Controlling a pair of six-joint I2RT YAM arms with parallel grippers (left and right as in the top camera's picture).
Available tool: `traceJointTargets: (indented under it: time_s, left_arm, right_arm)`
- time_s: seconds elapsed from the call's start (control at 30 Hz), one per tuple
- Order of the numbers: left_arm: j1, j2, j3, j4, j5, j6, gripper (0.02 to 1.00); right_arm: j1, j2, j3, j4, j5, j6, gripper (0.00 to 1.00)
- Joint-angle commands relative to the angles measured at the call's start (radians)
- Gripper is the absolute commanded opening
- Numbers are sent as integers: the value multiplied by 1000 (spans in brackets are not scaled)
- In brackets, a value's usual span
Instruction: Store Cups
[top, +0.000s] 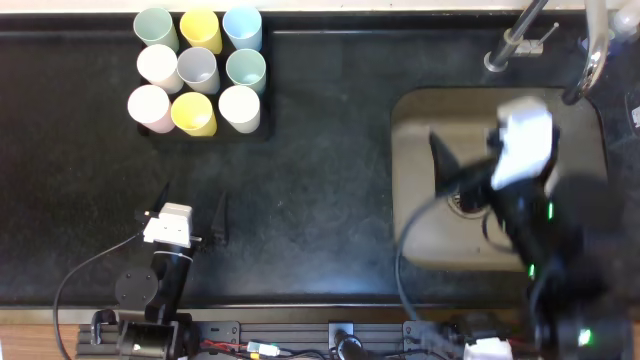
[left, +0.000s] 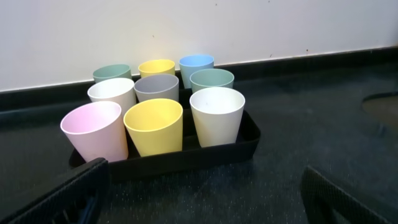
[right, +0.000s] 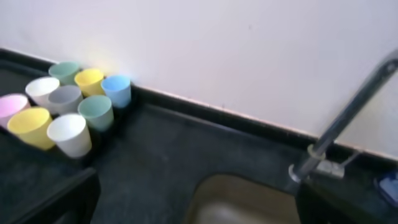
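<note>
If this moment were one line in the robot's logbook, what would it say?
cups: nine upright in black tray | left gripper: open, empty, facing tray | right gripper: open, empty, over sink

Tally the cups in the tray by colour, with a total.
green cups: 2
yellow cups: 2
white cups: 2
blue cup: 1
grey cup: 1
pink cup: 1
Total: 9

Even, diffuse light; soft shadows beside cups (top: 197, 68); right arm (top: 522, 150) motion-blurred.
</note>
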Motion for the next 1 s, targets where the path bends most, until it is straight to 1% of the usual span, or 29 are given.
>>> traceJointTargets:
  time_s: [0.03, 0.17, 0.33, 0.4, 0.47, 0.6, 0.67, 0.8, 0.87, 0.93, 1.0]
  left_arm:
    - [6, -10, -2, -4, 10, 12, 1000]
    - [6, -10, -2, -4, 10, 12, 1000]
    - [6, -10, -2, -4, 10, 12, 1000]
    - [6, -10, -2, -4, 10, 11, 998]
    - [6, -10, -2, -4, 10, 12, 998]
    - [6, -10, -2, -4, 10, 12, 1000]
    - [6, -10, -2, -4, 10, 12, 1000]
    - [6, -10, -2, -4, 10, 12, 1000]
    - [6, -10, -2, -4, 10, 12, 998]
    - [6, -10, -2, -4, 10, 12, 1000]
    - [6, -10, -2, -4, 10, 12, 1000]
  right_arm:
    - [-2, -168, -193, 111, -2, -10, 998]
    - [-2, -299, -369, 259, -2, 6, 998]
    - [-2, -394, -562, 460, -2, 7, 996]
    - [-2, -423, -645, 565, -2, 34, 998]
    - [-2, -451, -724, 679, -1, 88, 996]
    - [-2, -502, -875, 898, 41, 280, 996]
    - [-2, -519, -920, 925, 49, 324, 998]
    - [-2, -572, -992, 924, 49, 322, 998]
    - [-2, -608, -1022, 921, 51, 304, 998]
    - [-2, -655, -1030, 853, 56, 264, 996]
    - [-2, -700, -1030, 769, 78, 219, 998]
